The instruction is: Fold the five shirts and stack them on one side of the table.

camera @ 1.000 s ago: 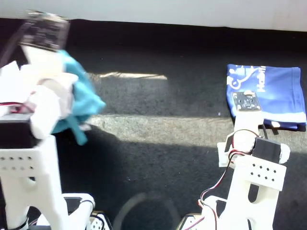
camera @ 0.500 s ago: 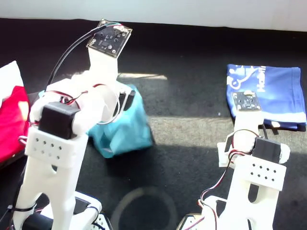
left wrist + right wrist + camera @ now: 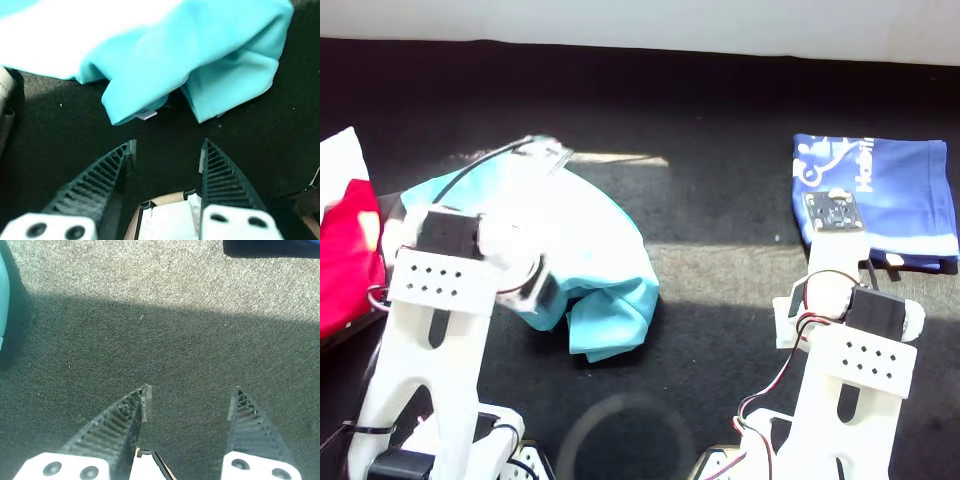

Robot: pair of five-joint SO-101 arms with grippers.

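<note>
— Dark mat [image 3: 720, 150], two arms: where do you stand?
— Barely begun, I'd say. Your blue shirt [image 3: 890, 195] lies folded far right; the teal shirt [image 3: 610, 270] lies crumpled by your left gripper [image 3: 167, 150]. It and your right gripper [image 3: 190, 400] gape empty.

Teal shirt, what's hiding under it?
The black table cover shows around the teal shirt, and a small white tag peeks from beneath a fold. Whatever lies under its middle is covered.

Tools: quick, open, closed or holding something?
Left tool: open, empty, near the turquoise shirt.
Right tool: open, empty, above the dark table cover.
</note>
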